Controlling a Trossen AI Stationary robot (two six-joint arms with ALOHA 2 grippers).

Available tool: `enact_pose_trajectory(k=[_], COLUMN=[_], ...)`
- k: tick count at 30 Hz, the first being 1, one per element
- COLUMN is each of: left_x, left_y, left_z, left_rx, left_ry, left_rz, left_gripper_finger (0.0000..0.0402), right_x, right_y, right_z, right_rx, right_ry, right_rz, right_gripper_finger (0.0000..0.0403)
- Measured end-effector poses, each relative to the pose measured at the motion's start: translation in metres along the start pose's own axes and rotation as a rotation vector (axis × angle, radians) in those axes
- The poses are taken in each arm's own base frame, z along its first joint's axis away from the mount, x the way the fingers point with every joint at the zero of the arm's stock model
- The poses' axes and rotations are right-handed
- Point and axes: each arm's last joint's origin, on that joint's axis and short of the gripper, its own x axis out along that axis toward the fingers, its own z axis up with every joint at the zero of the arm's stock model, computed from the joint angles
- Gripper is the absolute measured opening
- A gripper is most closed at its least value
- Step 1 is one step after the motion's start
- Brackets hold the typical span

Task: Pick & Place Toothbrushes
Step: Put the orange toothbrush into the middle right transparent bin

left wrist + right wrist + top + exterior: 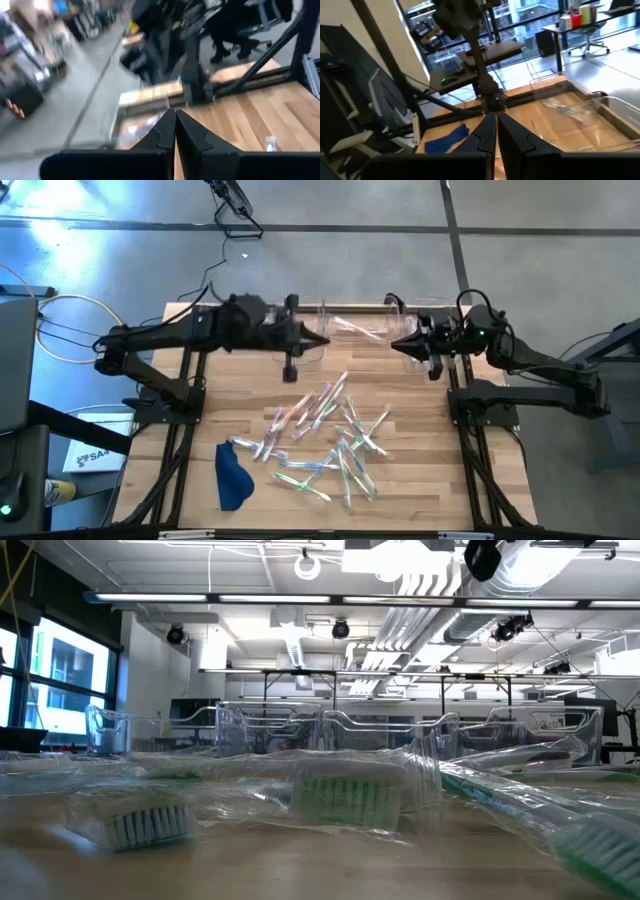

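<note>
**Observer:** You have the wooden table point(420, 490) before you, with both arms held up at its far end. Your left gripper point(322, 341) points inward from the left arm, its fingers point(161, 137) pressed tip to tip, clenched on nothing. Your right gripper point(395, 343) faces it from the other side, fingers point(487, 131) likewise closed and empty.

**Operator:** And the bins?

**Observer:** You'll find the clear plastic bins point(352, 325) along the far edge, lying between the two grippers. At least one wrapped toothbrush already lies inside; how many more, you cannot tell.

**Operator:** Where's the rest of the stock?

**Observer:** Your toothbrushes point(330, 442) lie scattered in a loose pile on the middle and near part of the table, well apart from both grippers. Their glossy wrappers overlap and cross at many angles. From table height you see bristle heads in wrappers point(345, 798) right up close, with the bins point(380, 730) standing behind them.

**Operator:** Anything else down there?

**Observer:** You have a dark blue cloth point(233, 476) crumpled near the front left, just beside the pile's left edge.
</note>
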Motion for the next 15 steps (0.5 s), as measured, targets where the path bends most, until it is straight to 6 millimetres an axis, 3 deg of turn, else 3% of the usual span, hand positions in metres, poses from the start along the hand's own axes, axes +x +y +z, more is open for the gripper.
enact_pose_trajectory(k=[3,9,15], left_x=[-0.015,-0.050,-0.045], left_y=[-0.012,-0.015,-0.023], left_z=[0.012,0.023,0.016], left_rx=[0.084,0.120,0.107], left_ry=[-0.034,-0.055,0.015], left_rz=[0.027,0.048,0.009], left_gripper_finger=[0.0002,0.0001,0.0000], right_x=[0.001,0.003,0.005], right_y=[0.003,0.009,0.012], right_z=[-0.001,-0.001,0.002], right_rx=[-0.001,-0.022,-0.049], right_ry=[0.006,-0.012,-0.052], right_rz=[0.022,0.024,0.018], right_gripper_finger=[0.0009,0.0009,0.0009])
